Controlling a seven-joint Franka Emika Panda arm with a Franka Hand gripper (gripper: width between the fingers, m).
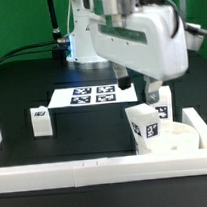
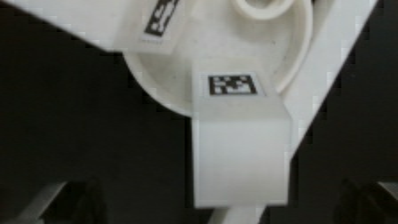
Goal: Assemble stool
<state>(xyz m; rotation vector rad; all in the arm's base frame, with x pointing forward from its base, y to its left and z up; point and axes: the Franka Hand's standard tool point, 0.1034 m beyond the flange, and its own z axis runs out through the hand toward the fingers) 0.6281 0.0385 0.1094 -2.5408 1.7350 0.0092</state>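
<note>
The round white seat (image 1: pixel 172 139) lies in the corner at the exterior view's right. One tagged leg block (image 1: pixel 143 125) leans in it at the near side. A second tagged leg block (image 1: pixel 163 105) stands at its far side, right under my gripper (image 1: pixel 155 92). In the wrist view this leg (image 2: pixel 238 140) runs from the seat (image 2: pixel 178 60) toward my gripper (image 2: pixel 217 208). The dark fingers (image 2: pixel 68 202) sit wide on either side, with gaps to the leg, so the jaws are open. A third leg block (image 1: pixel 38 119) stands alone at the exterior view's left.
The marker board (image 1: pixel 94 94) lies flat behind the middle of the table. White border rails run along the front (image 1: pixel 86 171) and the right side (image 1: pixel 199 127). The other leg in the seat shows in the wrist view (image 2: pixel 157 25).
</note>
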